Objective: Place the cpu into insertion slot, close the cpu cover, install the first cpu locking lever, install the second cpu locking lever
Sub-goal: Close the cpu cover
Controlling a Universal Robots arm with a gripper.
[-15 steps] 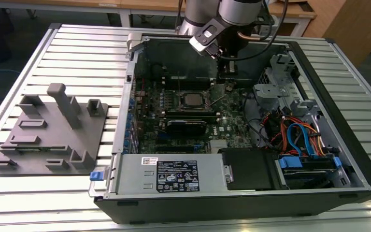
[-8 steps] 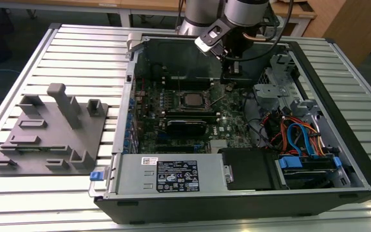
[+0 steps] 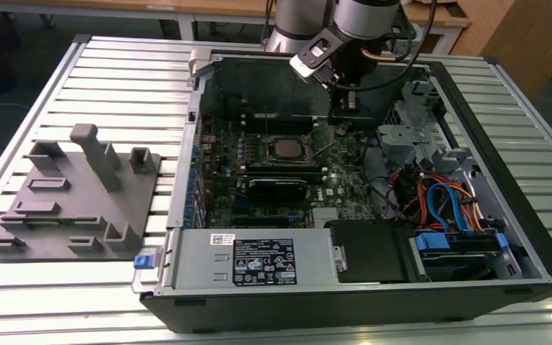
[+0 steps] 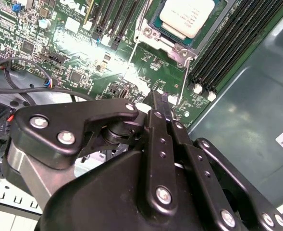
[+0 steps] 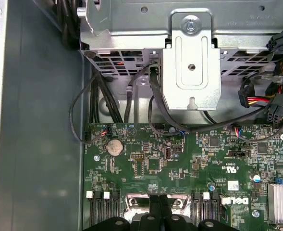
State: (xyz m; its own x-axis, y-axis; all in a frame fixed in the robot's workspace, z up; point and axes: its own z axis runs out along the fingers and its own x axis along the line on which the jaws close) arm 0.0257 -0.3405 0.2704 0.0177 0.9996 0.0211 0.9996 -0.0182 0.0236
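The cpu, a square chip with a silver top, lies in the insertion slot on the green board inside the open computer case. The silver cpu cover lies flat around it. Two thin wire levers run from the socket's corners toward my gripper. I cannot tell whether they are latched. My gripper hangs just beyond the socket's edge, over the board. Its black fingers are shut together with nothing between them, and the tips are close to the end of one lever.
Long black memory slots flank the socket. A metal drive cage and bundled cables fill the case at the exterior view's right. The power supply sits at the front. A grey fixture block stands on the slatted table at the left.
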